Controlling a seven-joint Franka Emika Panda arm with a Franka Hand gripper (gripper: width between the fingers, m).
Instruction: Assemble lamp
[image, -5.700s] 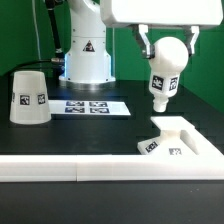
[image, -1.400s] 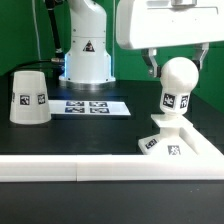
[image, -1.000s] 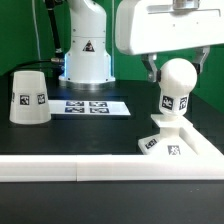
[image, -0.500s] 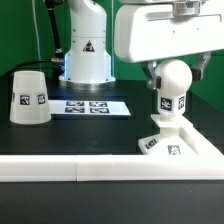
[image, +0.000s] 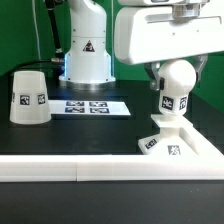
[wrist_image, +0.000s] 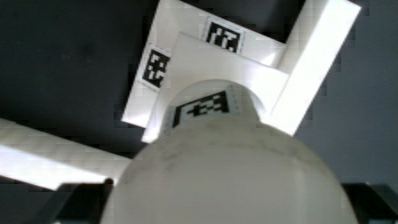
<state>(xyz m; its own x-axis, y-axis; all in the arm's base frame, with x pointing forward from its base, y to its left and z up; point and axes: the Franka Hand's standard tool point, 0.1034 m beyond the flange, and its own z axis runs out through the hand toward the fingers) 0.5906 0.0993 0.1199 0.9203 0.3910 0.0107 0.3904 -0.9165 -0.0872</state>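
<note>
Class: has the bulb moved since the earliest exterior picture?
Yes. Against the unmoved base, the bulb has come down toward it, its neck now at the base.

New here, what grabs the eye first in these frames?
The bulb stands between the fingers at the exterior view's right, its neck down on the square base. In the wrist view it fills most of the picture. The big tapered shade sits alone at the exterior view's left, beside the marker board.
</note>
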